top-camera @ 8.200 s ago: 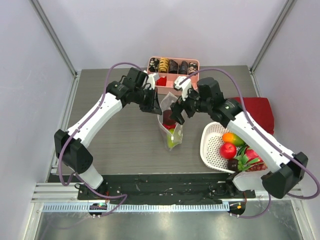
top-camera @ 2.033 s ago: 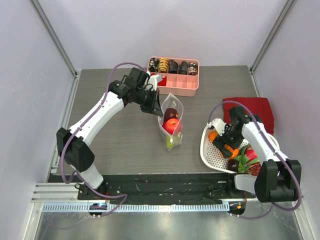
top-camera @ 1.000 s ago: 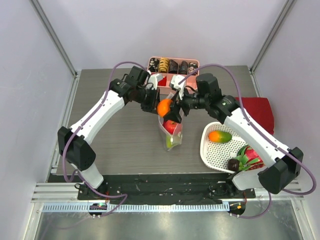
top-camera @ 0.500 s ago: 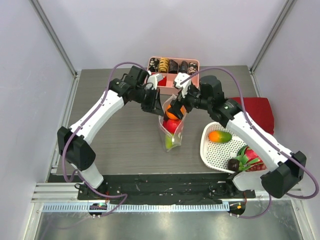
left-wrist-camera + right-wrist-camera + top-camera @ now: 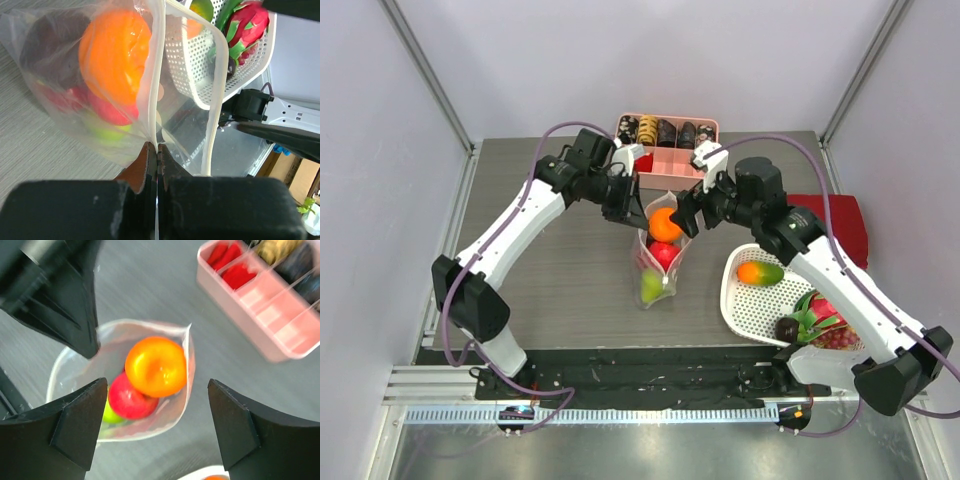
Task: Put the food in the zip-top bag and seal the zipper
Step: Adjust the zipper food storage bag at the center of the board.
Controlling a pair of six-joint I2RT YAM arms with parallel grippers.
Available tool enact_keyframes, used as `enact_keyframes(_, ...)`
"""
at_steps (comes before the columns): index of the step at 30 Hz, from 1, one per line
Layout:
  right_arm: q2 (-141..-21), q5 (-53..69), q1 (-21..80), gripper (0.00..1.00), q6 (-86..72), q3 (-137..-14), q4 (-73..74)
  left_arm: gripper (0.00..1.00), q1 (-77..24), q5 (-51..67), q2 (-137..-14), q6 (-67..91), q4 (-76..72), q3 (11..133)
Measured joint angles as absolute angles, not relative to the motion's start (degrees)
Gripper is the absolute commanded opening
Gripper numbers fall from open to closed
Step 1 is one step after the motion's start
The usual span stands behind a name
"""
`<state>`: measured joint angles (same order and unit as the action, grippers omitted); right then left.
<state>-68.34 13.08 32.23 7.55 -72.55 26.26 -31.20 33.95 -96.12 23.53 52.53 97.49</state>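
Observation:
The clear zip-top bag (image 5: 642, 268) stands open at mid-table, held up by my left gripper (image 5: 633, 207), which is shut on its rim. In the left wrist view the jaws (image 5: 156, 148) pinch the whitish zipper (image 5: 157, 60). Inside the bag lies food: an orange fruit (image 5: 665, 224) on top, a red apple (image 5: 663, 254) under it and a green pear (image 5: 650, 286) at the bottom. My right gripper (image 5: 691, 211) hovers open and empty just right of the bag's mouth. In the right wrist view the orange fruit (image 5: 156, 366) sits below its spread fingers (image 5: 80, 425).
A white perforated basket (image 5: 740, 300) at the right holds an orange-green fruit (image 5: 760, 272), a dragon fruit (image 5: 820, 315) and a dark fruit (image 5: 786, 328). A red cloth (image 5: 845, 220) lies behind it. The pink compartment tray (image 5: 685, 172) stands at the back.
My right gripper carried the orange fruit over the bag, lowered it in, let go and drew back to the right. The left gripper kept its hold on the rim.

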Motion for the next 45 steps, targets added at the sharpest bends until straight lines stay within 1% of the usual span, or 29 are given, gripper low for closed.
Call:
enact_keyframes(3,-69.49,13.10,32.12,0.85,5.76,-70.26,26.92,0.00,-31.20,34.15,-95.92,23.55,52.31,97.21)
enact_keyframes(5,-70.85,12.64,32.12,0.79,5.39,-69.34,27.33,0.00,-31.20,34.20,-95.59,23.55,52.18,96.75)
enact_keyframes(6,-71.55,12.38,32.12,0.75,5.39,-69.06,27.53,0.00,-31.20,34.17,-95.46,23.55,52.16,96.57)
enact_keyframes(7,-72.16,12.03,32.12,0.52,5.41,-68.75,27.64,0.00,-31.20,34.17,-95.33,23.53,52.16,96.49)
enact_keyframes(9,-72.90,11.73,32.12,0.21,5.61,-68.27,28.38,0.00,-31.20,34.11,-94.94,23.49,52.14,96.25)
enact_keyframes(10,-73.08,11.86,32.10,0.01,5.41,-68.10,28.99,0.00,-31.20,34.09,-94.70,23.44,52.18,96.12)
enact_keyframes(14,-73.14,14.06,32.08,0.01,4.16,-68.71,30.83,0.00,-31.22,34.30,-93.69,23.27,52.40,96.07)
enact_keyframes(16,-73.14,16.99,32.05,0.01,2.72,-70.98,32.38,0.00,-31.68,34.57,-92.90,22.72,52.86,96.82)
enact_keyframes(23,-76.03,25.98,33.04,0.01,0.14,-86.19,33.28,0.00,-34.46,32.29,-85.27,18.28,54.11,98.43)
enact_keyframes(27,-78.43,28.32,34.06,0.01,2.37,-86.78,34.41,0.01,-34.63,31.51,-85.71,17.65,57.12,99.39)
enact_keyframes(31,-82.46,26.94,34.17,0.02,6.11,-85.49,37.01,0.00,-34.61,30.44,-87.96,17.78,58.15,98.56)
enact_keyframes(32,-83.29,26.02,34.17,0.11,7.35,-85.10,37.80,0.00,-34.59,29.87,-88.25,17.78,58.22,97.86)
enact_keyframes(34,-84.64,23.86,34.17,0.21,9.41,-84.44,39.00,0.00,-34.59,29.21,-88.77,17.82,58.74,96.95)
enact_keyframes(35,-85.01,23.11,34.15,0.31,10.13,-84.36,39.48,0.00,-34.59,29.02,-89.12,17.85,58.98,96.77)
enact_keyframes(38,-84.84,21.67,33.87,0.38,12.34,-84.38,40.45,0.00,-34.26,28.51,-90.61,18.20,59.46,96.05)
enact_keyframes(39,-84.51,21.45,33.71,0.42,13.13,-84.38,40.75,0.00,-34.13,28.49,-90.96,18.41,59.44,95.72)
enact_keyframes(40,-83.77,21.08,33.36,0.52,13.98,-84.38,41.34,0.00,-33.91,28.49,-91.33,18.76,59.46,95.50)
enact_keyframes(41,-83.02,20.93,33.15,0.67,14.44,-84.36,41.76,0.00,-33.69,28.51,-91.57,19.00,59.44,95.44)
enact_keyframes(42,-81.82,20.71,32.86,0.70,15.22,-84.36,42.33,0.00,-33.45,28.56,-91.77,19.16,59.42,95.44)
enact_keyframes(45,-78.19,19.40,32.16,0.75,16.73,-84.33,43.22,0.00,-32.47,29.67,-92.05,19.94,59.37,95.44)
